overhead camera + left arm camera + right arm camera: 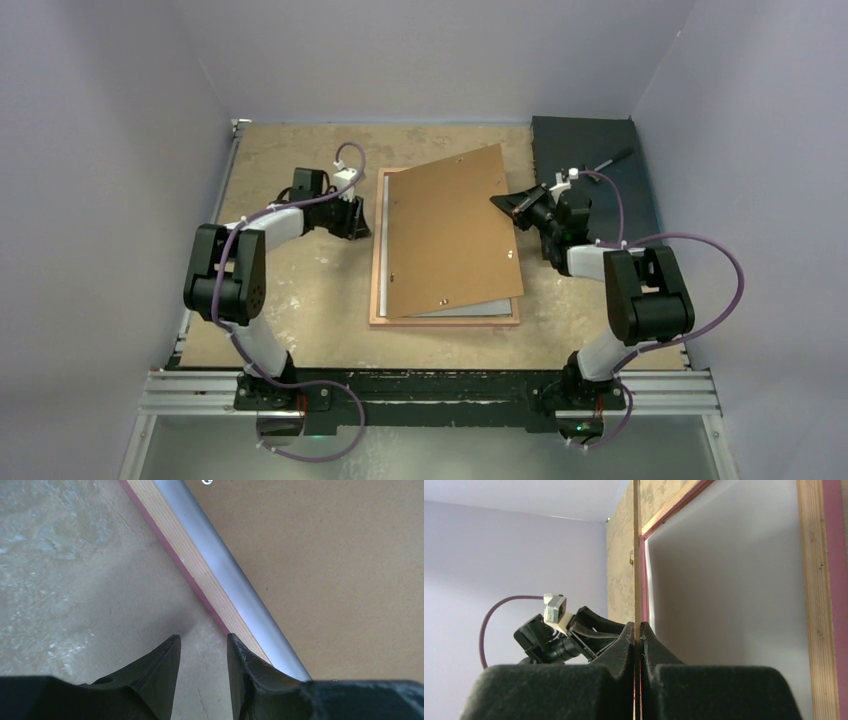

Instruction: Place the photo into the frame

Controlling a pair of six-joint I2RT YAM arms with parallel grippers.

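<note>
Top view: even diffuse light from above, soft shadows under the arms on the table [300, 300], no glare, slightly soft. Left wrist: sharp; pale sheen along the frame [197, 565] inner lip, left gripper [203, 637] throws a faint shadow ahead. Right wrist: right gripper [637, 626] dark and blurred, backing board [636, 555] edge crisper — white area inside the frame near blown out.

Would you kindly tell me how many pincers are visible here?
2. The left pincer, jaws apart and empty, is by the frame's left rim; the right pincer is shut on the brown backing board's right edge. None seems hidden.
</note>
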